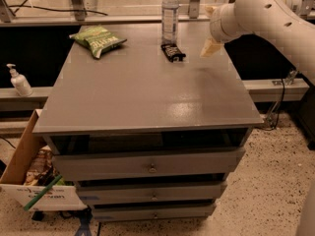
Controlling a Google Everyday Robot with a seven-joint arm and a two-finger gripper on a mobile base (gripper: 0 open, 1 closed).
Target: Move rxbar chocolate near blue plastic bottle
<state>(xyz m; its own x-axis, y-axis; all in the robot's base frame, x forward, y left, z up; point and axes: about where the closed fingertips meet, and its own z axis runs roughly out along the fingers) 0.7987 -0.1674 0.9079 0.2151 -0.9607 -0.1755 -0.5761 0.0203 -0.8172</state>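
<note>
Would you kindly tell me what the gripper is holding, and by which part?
Nothing: the gripper hangs free over the table's right side, while the rxbar chocolate lies flat on the table, apart from it, beside the blue plastic bottle.

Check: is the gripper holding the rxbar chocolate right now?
No, the rxbar chocolate lies on the table just in front of the blue plastic bottle, while the gripper hangs apart to its right.

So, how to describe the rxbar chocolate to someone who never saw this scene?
On the grey cabinet top, find the blue plastic bottle at the far edge. The rxbar chocolate lies in front of its base, left of the gripper as seen. It is small, flat and black, unlike the green chip bag.
</note>
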